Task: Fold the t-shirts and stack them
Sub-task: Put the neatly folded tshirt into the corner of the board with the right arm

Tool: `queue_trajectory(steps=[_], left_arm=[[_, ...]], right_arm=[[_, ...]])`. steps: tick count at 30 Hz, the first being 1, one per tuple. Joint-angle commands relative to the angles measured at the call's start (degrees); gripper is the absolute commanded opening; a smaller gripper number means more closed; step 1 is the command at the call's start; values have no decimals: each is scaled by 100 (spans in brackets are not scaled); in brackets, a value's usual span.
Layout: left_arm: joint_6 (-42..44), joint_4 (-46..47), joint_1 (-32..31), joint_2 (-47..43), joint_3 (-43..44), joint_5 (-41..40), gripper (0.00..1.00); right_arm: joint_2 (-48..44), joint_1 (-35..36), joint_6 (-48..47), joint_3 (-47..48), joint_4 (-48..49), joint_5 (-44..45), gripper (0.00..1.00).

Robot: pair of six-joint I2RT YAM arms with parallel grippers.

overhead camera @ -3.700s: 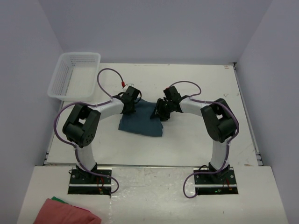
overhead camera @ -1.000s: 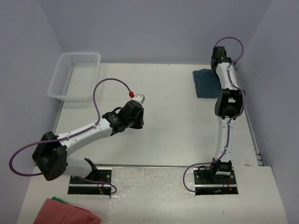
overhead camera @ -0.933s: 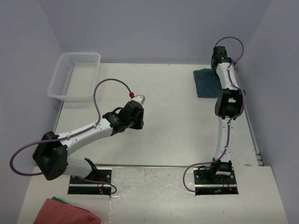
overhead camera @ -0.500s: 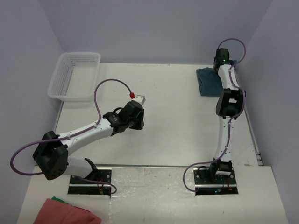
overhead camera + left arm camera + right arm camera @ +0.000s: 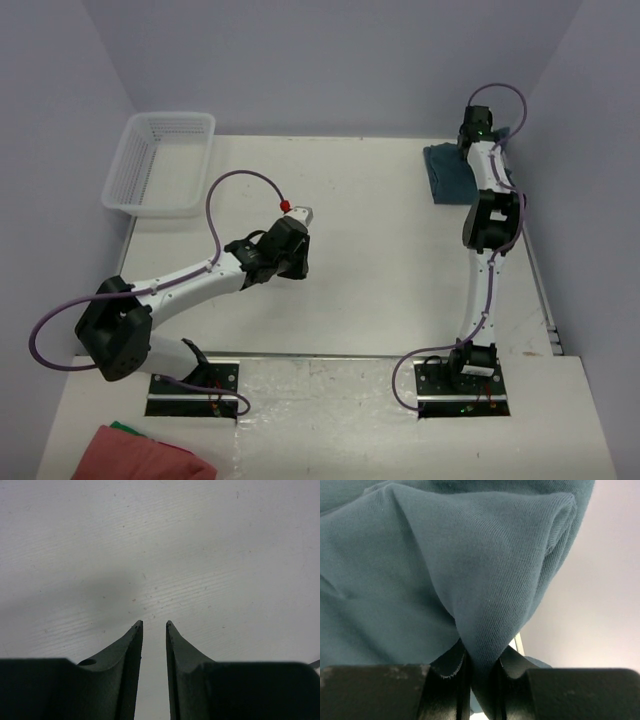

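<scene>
The teal-blue t-shirt (image 5: 446,172) lies as a folded bundle at the table's far right corner, partly under my outstretched right arm. In the right wrist view the t-shirt (image 5: 445,555) fills the left and middle of the frame. A pinched ridge of its fabric runs down between the fingers of my right gripper (image 5: 480,652), which is shut on it. My left gripper (image 5: 297,226) hovers over the bare middle of the table, far from the shirt. Seen in the left wrist view, the left gripper (image 5: 154,624) has a narrow gap between its fingers, with nothing in it.
A white mesh basket (image 5: 160,160) stands at the back left corner. A pink-red cloth with a green edge (image 5: 145,455) lies on the near shelf at the bottom left. Walls close in the table (image 5: 380,270) at the back and on both sides.
A few seconds ago both grippers were at the shirt in the table's middle. Over the last second the right gripper has carried it slightly farther back and right. The left arm has barely shifted.
</scene>
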Motion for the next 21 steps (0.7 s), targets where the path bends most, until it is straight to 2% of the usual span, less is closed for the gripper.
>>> queue_trajectory(steps=[1,2,3,4,12,16,20,21], left_arm=[[199,-15,-21,21,22,73,27],[199,-15,-21,30,4,82,27],[199,-15,-21,30,-4,82,27],[199,-24,-30,30,-13,74,27],[50,-208,-47,-145,-40,21,27],[-170,-358,-249,-339,57,-295,27],[-398,-613,-372,-383,268,-725,26],[-486,-648,-433,-383,311,-787,26]], right_arm=[[10,-25,-160,332,506,512,0],[10,-33,-117,367,506,505,50],[-8,-25,-134,315,628,557,81],[-69,-25,-168,219,760,697,99],[-1105,221,-379,-345,1561,1138,99],[-1623,458,-64,-125,790,1050,99],[-2440,1010,1118,-738,-264,673,99],[-2616,1091,1402,-784,-484,54,98]])
